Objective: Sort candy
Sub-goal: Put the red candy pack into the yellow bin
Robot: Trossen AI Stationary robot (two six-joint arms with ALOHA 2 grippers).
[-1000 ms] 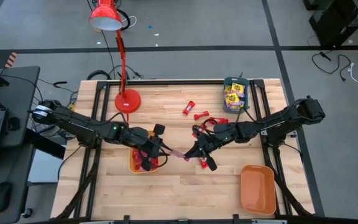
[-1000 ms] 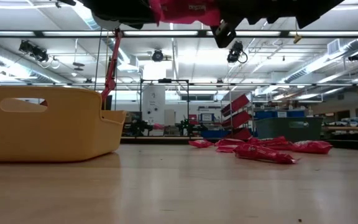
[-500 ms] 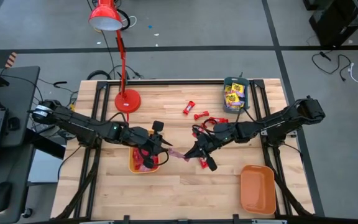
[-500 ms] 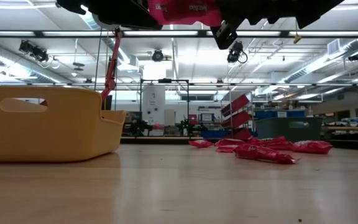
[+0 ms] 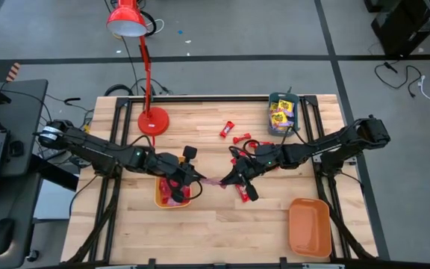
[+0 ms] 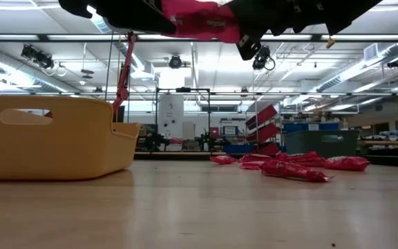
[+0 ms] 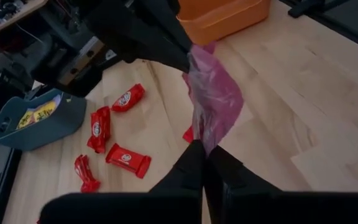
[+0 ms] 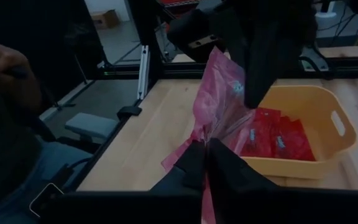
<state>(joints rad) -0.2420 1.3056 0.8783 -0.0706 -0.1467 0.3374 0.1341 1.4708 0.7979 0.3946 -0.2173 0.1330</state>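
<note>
- I see my left gripper clamped tight on one end of a pink candy packet, in the air beside the yellow tray.
- My right gripper pinches the other end.

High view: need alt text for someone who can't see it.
Both arms meet mid-table, the left gripper and right gripper each shut on one pinkish-purple candy packet held between them. A yellow tray of red candies sits below the left arm; loose red candies, a teal tray and an orange tray lie around.
</note>
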